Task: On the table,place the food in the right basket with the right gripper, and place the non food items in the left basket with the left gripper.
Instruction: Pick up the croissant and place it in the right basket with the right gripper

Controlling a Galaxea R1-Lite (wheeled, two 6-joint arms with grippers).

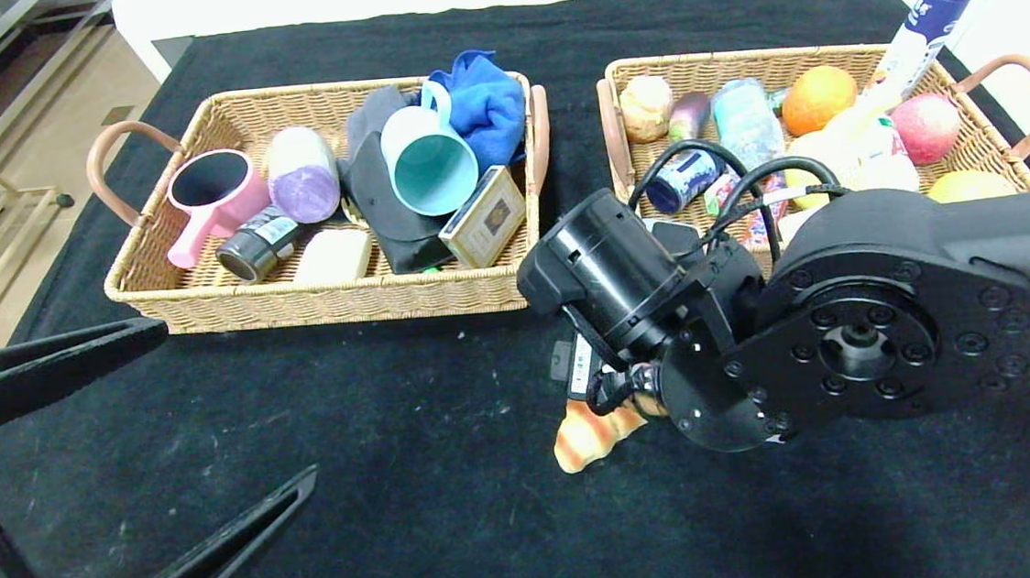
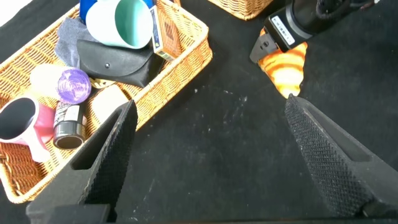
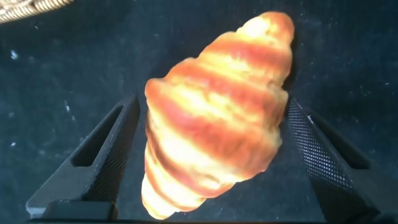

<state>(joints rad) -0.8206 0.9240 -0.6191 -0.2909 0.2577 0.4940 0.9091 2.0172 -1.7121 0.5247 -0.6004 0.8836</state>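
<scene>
A golden striped croissant (image 1: pixel 587 439) lies on the black table (image 1: pixel 379 428) in front of the right basket (image 1: pixel 736 58). My right gripper (image 3: pixel 211 106) hangs low over the croissant (image 3: pixel 217 137), open, one finger on each side and a gap on both sides. In the head view the right arm (image 1: pixel 849 327) hides those fingers. The left gripper (image 1: pixel 234 403) is open and empty above bare cloth at the near left, in front of the left basket (image 1: pixel 314 305). That basket holds a purple roll (image 1: pixel 302 172), a pale blue mug (image 1: pixel 427 158) and a cream card box (image 1: pixel 484 216).
The left basket also holds a pink mug (image 1: pixel 213 193), a dark can (image 1: pixel 256 245), a black pouch (image 1: pixel 384 198) and a blue cloth (image 1: pixel 486 98). The right basket holds an orange (image 1: pixel 817 98), a lemon (image 1: pixel 967 186), a water bottle (image 1: pixel 745 119) and a purple-capped bottle (image 1: pixel 934 12).
</scene>
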